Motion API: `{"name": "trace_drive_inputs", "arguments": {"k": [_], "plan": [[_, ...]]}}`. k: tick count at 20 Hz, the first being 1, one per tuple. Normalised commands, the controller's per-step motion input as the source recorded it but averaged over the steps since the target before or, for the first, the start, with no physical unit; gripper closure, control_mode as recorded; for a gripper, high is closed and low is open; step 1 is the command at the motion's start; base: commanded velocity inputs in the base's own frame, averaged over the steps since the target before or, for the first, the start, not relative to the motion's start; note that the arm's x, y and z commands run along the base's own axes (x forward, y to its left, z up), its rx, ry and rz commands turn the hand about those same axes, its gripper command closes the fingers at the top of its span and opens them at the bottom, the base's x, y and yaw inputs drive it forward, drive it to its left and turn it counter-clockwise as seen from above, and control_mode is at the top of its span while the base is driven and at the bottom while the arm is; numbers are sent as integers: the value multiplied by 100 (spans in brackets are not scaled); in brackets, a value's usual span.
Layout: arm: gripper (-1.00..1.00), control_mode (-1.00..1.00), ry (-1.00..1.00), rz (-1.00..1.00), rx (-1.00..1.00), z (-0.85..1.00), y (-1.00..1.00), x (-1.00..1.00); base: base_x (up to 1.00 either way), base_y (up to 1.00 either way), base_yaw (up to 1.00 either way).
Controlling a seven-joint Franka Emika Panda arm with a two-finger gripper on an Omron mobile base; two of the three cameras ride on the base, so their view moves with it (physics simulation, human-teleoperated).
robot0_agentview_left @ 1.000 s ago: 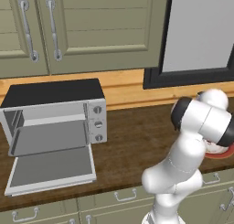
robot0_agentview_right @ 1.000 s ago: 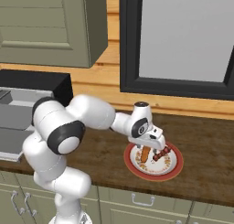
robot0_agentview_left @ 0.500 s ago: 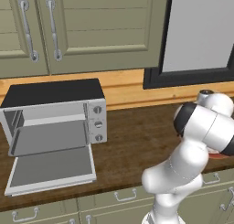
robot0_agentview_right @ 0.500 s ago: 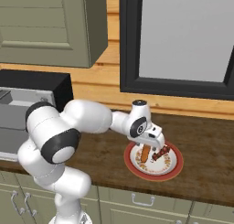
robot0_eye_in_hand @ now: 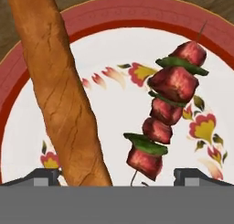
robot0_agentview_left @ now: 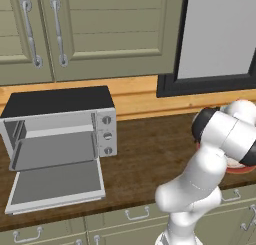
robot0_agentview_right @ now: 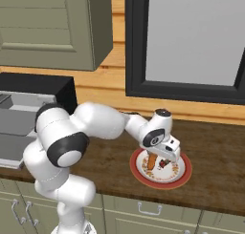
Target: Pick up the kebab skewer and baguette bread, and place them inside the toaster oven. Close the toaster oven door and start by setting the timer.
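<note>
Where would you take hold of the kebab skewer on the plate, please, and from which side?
Grip the kebab skewer across its middle meat chunks, coming straight down from above. It lies flat on the plate, beside the baguette bread, its thin stick ends offering little hold; the open claw already straddles its lower end.

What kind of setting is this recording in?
A rendered home kitchen, by the look of it: a toaster oven with its door down on a wooden counter, green-grey wall cabinets above, and a plate of food.
</note>
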Motion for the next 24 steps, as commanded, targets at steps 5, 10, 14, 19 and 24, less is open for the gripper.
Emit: {"name": "trace_drive_inputs", "arguments": {"k": [5, 10, 14, 19, 24], "plan": [[-100, -100, 0, 0, 26, 18, -37, 0, 0, 0, 0], [-100, -100, 0, 0, 14, -5, 8, -6, 0, 0, 0], [-100, -100, -7, 0, -1, -24, 59, -20, 0, 0, 0], [-100, -100, -11, 0, -5, -14, 50, -6, 0, 0, 0], [-100, -100, -1, 0, 0, -1, -15, 0, 0, 0, 0]]}}
